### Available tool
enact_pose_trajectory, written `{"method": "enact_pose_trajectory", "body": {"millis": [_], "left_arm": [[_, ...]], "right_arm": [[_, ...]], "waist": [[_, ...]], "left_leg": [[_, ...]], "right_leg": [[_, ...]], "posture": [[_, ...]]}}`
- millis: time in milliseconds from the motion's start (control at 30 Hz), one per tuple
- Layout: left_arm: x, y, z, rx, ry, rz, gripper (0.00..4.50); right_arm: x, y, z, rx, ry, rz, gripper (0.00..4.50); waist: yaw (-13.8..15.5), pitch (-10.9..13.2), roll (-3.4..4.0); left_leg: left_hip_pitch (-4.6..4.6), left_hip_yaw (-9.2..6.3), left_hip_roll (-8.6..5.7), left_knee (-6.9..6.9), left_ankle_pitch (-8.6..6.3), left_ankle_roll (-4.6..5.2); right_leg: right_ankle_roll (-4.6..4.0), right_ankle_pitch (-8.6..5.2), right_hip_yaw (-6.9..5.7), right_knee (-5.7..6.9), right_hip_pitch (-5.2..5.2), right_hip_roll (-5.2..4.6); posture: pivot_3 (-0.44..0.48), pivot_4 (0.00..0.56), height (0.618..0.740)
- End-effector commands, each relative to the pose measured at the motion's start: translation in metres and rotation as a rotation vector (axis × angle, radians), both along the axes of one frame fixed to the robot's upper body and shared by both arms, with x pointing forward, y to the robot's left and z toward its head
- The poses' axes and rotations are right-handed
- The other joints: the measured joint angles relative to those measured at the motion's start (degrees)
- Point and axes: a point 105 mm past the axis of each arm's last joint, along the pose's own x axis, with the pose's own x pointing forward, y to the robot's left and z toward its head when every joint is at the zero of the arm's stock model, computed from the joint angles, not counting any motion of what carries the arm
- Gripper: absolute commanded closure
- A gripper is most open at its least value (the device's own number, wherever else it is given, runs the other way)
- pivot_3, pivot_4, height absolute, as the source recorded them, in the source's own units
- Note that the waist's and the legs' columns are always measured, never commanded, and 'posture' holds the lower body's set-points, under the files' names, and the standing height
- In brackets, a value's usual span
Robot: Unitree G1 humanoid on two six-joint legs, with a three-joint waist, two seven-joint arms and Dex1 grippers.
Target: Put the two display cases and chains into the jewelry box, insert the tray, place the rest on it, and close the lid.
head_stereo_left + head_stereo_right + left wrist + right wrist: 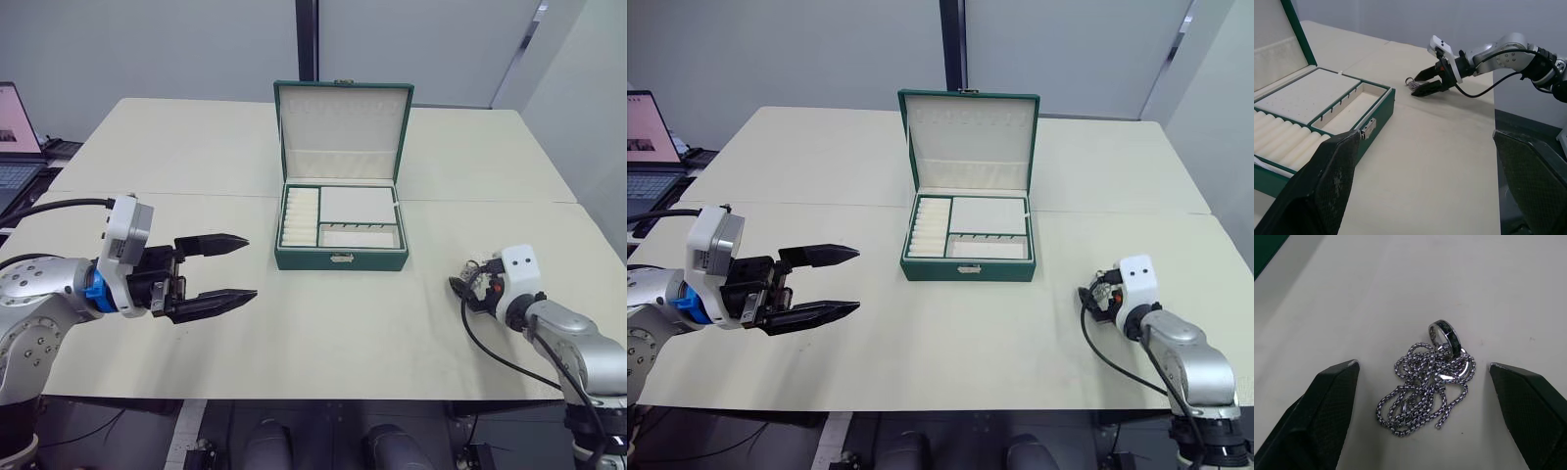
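Note:
The dark green jewelry box stands at the table's middle with its lid upright. The tray sits inside it, showing ring rolls and shallow cream compartments with nothing in them. The rest, a silver bunch of links with a dark-inlaid ring, lies on the table right of the box. My right gripper is open, one finger on each side of the bunch. My left gripper is open and holds nothing, above the table left of the box. The display cases are hidden.
A laptop sits off the table's far left corner. A black cable loops from my right wrist along the near right edge. A seam crosses the tabletop behind the box's base.

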Motion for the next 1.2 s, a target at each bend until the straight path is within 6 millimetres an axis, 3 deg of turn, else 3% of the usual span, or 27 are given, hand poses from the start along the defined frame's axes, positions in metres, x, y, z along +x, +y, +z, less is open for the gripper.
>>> {"method": "enact_pose_trajectory", "body": {"millis": [33,800,900,1000,1200], "left_arm": [[-0.0042,0.0012,0.0097,0.009,-0.054,0.0,0.0],[-0.0047,0.0039,0.0095,0.009,-0.052,0.019,0.0],[-0.0047,0.0037,0.0093,0.01,-0.052,0.019,0.0],[-0.0047,0.0032,0.0093,0.01,-0.053,0.018,0.0],[-0.0047,0.0042,0.0094,0.009,-0.054,0.017,0.0]], "right_arm": [[0.0011,-0.0001,0.0019,0.006,-0.012,0.004,0.01],[0.0031,0.0088,-0.0046,0.055,0.015,0.01,0.01],[0.002,0.0086,-0.0051,0.058,0.017,0.009,0.58],[0.0017,0.0084,-0.0055,0.06,0.019,0.008,1.62],[0.0005,0.0085,-0.0068,0.065,0.026,0.005,3.13]], "waist": [[0.01,0.0,0.0],[-0.23,-0.02,-0.03],[-0.23,-0.02,-0.03],[-0.24,-0.02,-0.03],[-0.24,-0.02,-0.03]], "left_leg": [[0.0,-0.02,0.0,0.0,0.0,0.0],[0.01,-0.03,0.01,0.0,0.0,0.0],[0.01,-0.02,0.01,0.0,0.0,0.0],[0.01,-0.03,0.01,0.0,0.0,0.0],[0.01,-0.03,0.01,0.0,0.0,0.0]], "right_leg": [[0.0,0.0,-0.02,0.0,0.0,0.0],[0.0,0.0,-0.02,0.01,0.02,0.01],[0.0,0.0,-0.02,0.01,0.02,0.01],[0.0,0.0,-0.02,0.01,0.01,0.01],[0.0,0.0,-0.02,0.0,0.01,0.01]], "posture": [[0.0,0.15,0.74],[0.0,0.15,0.74],[0.0,0.15,0.74],[0.0,0.15,0.74],[0.0,0.15,0.74]]}}
